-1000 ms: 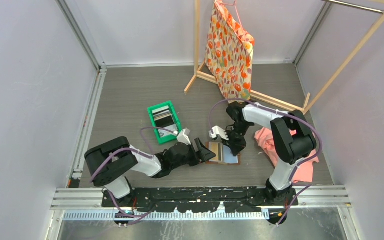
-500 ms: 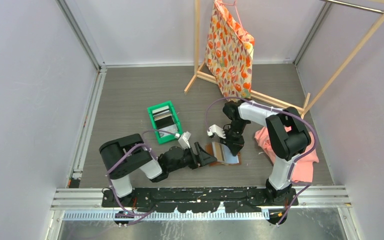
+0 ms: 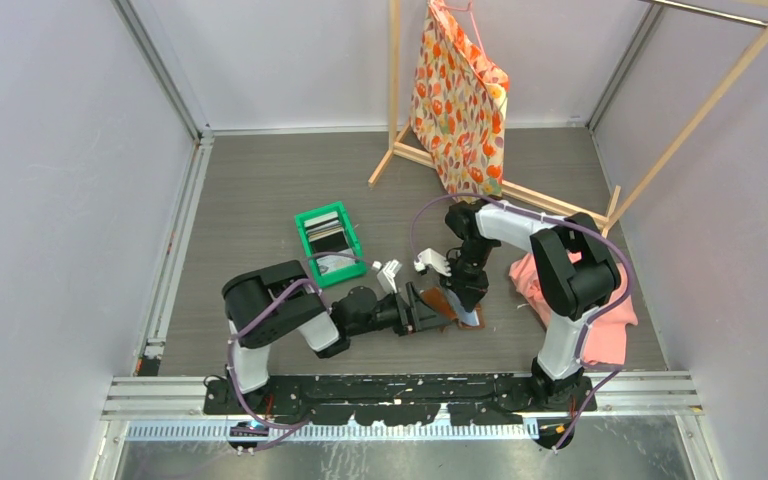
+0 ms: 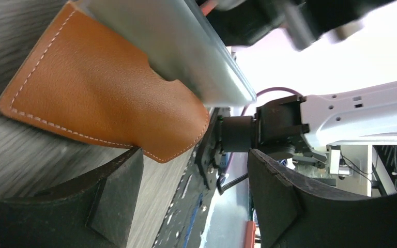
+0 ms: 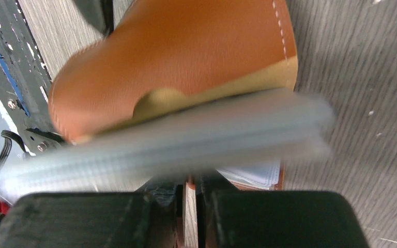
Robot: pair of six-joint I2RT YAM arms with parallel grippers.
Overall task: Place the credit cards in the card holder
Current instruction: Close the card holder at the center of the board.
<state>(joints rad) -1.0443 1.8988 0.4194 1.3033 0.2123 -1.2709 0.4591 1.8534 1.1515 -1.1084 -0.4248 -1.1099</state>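
Note:
The card holder (image 3: 447, 305) is brown leather with light-blue lining and lies partly folded up on the grey floor. In the left wrist view its brown flap (image 4: 103, 93) stands tilted over a grey-blue edge. My left gripper (image 3: 422, 310) is open, and one finger (image 4: 116, 199) touches the flap's lower edge. My right gripper (image 3: 465, 297) stands over the holder. In the right wrist view its fingers (image 5: 269, 217) are pinched on a thin brown edge of the holder (image 5: 176, 57). The credit cards (image 3: 326, 238) stand in the green bin (image 3: 309, 252).
A pink cloth (image 3: 600, 335) lies right of the right arm. A wooden rack (image 3: 396, 110) with a floral cloth (image 3: 460, 100) stands at the back. Walls close in on both sides, and the arms' base rail (image 3: 400, 392) runs along the near edge.
My left gripper has moved right up to the card holder. The holder's left half has risen from flat to tilted. My right gripper has stayed over the holder.

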